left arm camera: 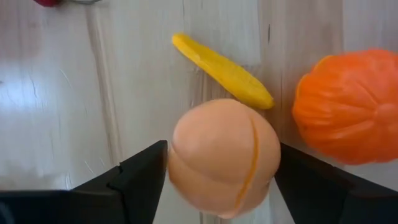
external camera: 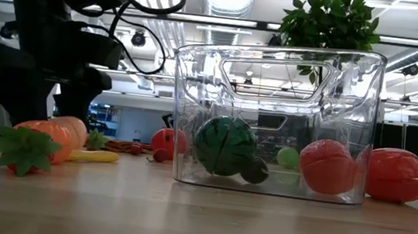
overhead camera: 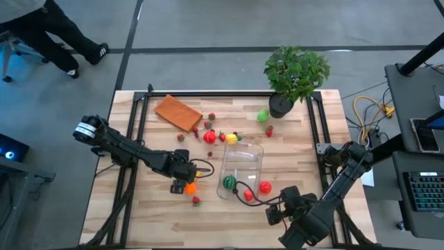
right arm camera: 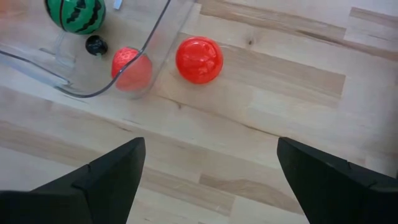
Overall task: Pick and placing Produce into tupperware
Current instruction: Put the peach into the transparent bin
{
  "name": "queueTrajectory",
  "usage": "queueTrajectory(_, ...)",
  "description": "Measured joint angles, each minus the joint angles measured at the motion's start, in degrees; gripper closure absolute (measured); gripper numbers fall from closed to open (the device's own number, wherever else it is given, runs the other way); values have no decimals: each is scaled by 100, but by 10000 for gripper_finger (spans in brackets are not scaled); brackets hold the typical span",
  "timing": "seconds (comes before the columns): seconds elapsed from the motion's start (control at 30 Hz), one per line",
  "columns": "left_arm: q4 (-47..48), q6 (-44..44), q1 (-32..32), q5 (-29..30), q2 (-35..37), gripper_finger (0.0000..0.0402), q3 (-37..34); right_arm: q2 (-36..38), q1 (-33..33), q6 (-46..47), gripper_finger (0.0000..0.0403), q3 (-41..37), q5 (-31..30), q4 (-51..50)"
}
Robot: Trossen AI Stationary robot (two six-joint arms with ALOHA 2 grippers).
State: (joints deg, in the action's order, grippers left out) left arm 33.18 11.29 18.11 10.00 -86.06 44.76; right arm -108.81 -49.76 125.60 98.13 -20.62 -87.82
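The pale wooden bench [overhead camera: 159, 222] carries a clear, rigid plastic tub with rounded corners [overhead camera: 241, 170] near its centre, holding a green striped toy melon [external camera: 225, 145] and a red toy fruit [external camera: 326, 166]; a second red ball [right arm camera: 198, 60] lies just outside its wall. Toward nine o'clock of the tub, the left pincer [left arm camera: 214, 180] brackets a smooth peach-coloured toy fruit [left arm camera: 224, 155], fingers spread either side — contact I cannot tell. It looks light, hard and slippery; grip across its widest middle. An orange toy pumpkin [left arm camera: 348, 106] and a yellow banana-like piece [left arm camera: 221, 68] lie beside it. The right pincer [right arm camera: 208, 177] hangs spread toward five o'clock of the tub — empty.
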Motion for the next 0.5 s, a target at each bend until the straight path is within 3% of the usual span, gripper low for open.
queueTrajectory(0.2, 27, 19, 0, 9, 7, 184, 24, -2, 0, 0, 46, -7, 2, 0)
queueTrajectory(0.37, 118, 26, 0, 0, 74, 176, 229, -2, 0, -1, 46, -7, 1, -2)
queueTrajectory(0.5, 425, 11, 0, 52, 307, 165, 793, -2, 0, 19, 46, -7, 0, -48)
